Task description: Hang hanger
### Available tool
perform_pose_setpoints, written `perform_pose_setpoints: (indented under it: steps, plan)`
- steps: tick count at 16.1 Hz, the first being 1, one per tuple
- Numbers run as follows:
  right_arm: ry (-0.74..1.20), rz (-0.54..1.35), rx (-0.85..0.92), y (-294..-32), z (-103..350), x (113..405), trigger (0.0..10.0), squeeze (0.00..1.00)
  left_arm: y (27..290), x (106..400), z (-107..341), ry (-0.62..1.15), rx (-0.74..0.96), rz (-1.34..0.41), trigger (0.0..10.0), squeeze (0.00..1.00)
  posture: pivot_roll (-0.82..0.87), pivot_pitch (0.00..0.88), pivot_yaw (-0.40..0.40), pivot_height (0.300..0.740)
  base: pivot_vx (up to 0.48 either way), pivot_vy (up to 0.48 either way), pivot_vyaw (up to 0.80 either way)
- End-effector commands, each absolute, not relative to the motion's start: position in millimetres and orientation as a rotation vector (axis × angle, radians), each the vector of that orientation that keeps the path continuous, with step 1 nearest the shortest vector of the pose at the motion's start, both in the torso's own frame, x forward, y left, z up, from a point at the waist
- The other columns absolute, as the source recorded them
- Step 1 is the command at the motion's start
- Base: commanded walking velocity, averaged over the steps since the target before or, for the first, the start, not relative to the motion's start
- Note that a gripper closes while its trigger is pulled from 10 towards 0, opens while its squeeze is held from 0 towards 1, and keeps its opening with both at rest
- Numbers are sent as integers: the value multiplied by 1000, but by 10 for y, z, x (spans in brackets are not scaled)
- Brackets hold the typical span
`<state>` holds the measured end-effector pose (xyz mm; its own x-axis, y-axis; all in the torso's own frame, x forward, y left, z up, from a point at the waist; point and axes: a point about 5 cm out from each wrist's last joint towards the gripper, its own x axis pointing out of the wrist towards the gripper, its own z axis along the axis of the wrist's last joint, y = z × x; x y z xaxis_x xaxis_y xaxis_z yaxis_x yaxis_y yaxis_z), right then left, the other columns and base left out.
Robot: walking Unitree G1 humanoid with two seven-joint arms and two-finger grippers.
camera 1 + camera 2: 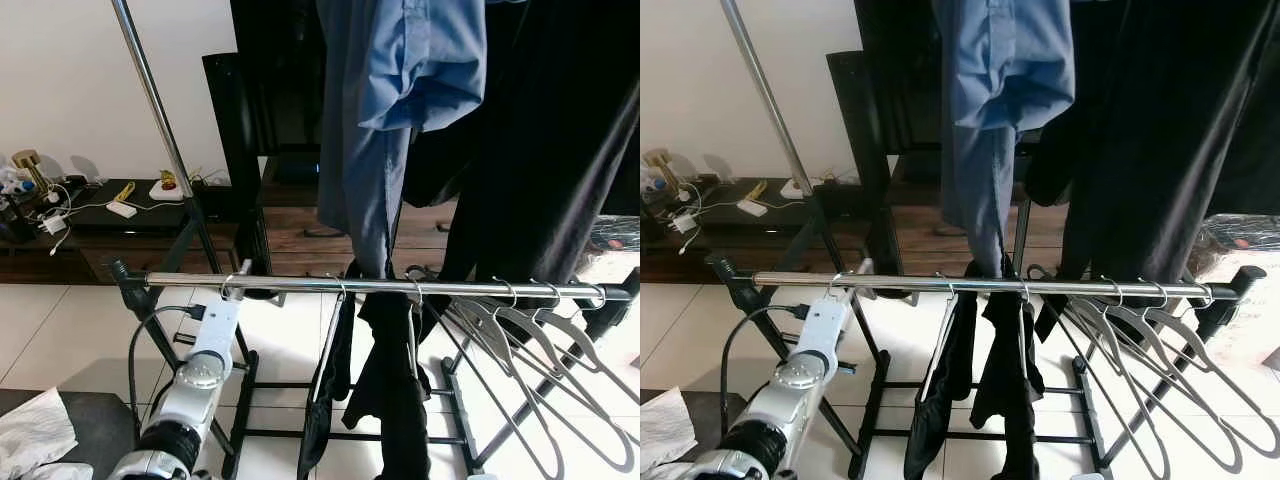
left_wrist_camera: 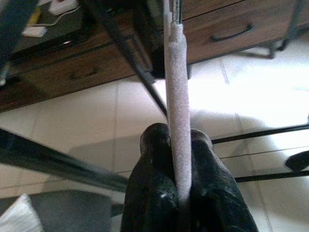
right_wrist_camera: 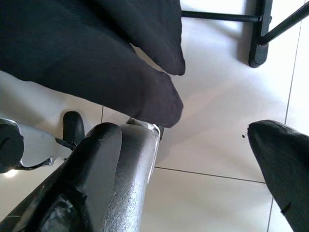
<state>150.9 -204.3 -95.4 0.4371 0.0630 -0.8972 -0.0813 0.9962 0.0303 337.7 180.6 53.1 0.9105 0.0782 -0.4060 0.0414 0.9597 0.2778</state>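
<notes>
hanger (image 2: 176, 96) | pinched in left tool (image 2: 179, 159) | white tiled floor (image 1: 290, 340)

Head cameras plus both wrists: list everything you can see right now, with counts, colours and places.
Rail: one, silver, horizontal across the rack.
Held hanger: one, pale grey, clamped in the left gripper, its hook at the rail's left end.
Empty hangers: several, grey, bunched at the rail's right end.
Dark garments: black, hanging mid-rail.
Blue shirt: one, hanging above.
Black clothes: upper right.
TV cabinet: dark wood, against the wall, with chargers and cables on top.
White cloth: one, lower left.
Left gripper: shut on the hanger.
Right gripper: low over the tiled floor.
</notes>
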Motion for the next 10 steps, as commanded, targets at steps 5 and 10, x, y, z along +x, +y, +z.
perform_pose_setpoints:
  steps: [5, 10]
  plan:
    - [1115, 93, -30, -2067, -940, 1537, 10000, 0, 1724, 3279, 509, 378, 224, -127, 10000, 1000, -36, 20, -23, 740, 0, 0, 0]
    - [1114, 93, -34, -2077, -933, 1550, 10000, 0, 1757, 3120, 568, 286, 210, -152, 10000, 1000, -29, 24, -25, 740, 0, 0, 0]
